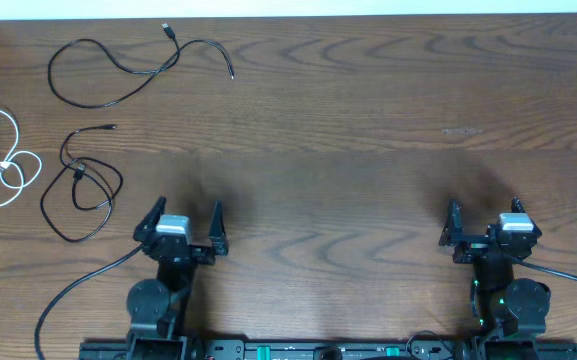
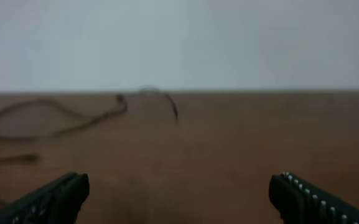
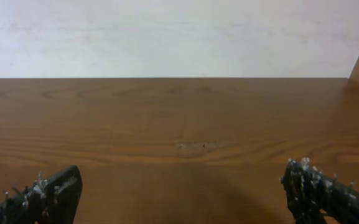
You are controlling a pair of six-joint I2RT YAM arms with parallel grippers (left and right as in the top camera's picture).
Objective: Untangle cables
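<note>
– White cable (image 1: 6, 170) first: where does it lie?
– At the far left edge of the bench (image 1: 348, 120), its long axis running near to far, one open loop at the far end and a small coil at the near end.
– And just right of it?
– The coiled black cable (image 1: 78, 172), in loose loops, one plug end pointing far and right. Farther back lies the long black cable (image 1: 173, 55), stretched left to right, its right end pointing near and right. All three lie apart.
– The arms?
– The left tool (image 1: 185, 215) sits near the coiled black cable, fingers spread wide, holding nothing. The right tool (image 1: 485, 212) is well apart on the right, equally wide, over bare wood.
</note>
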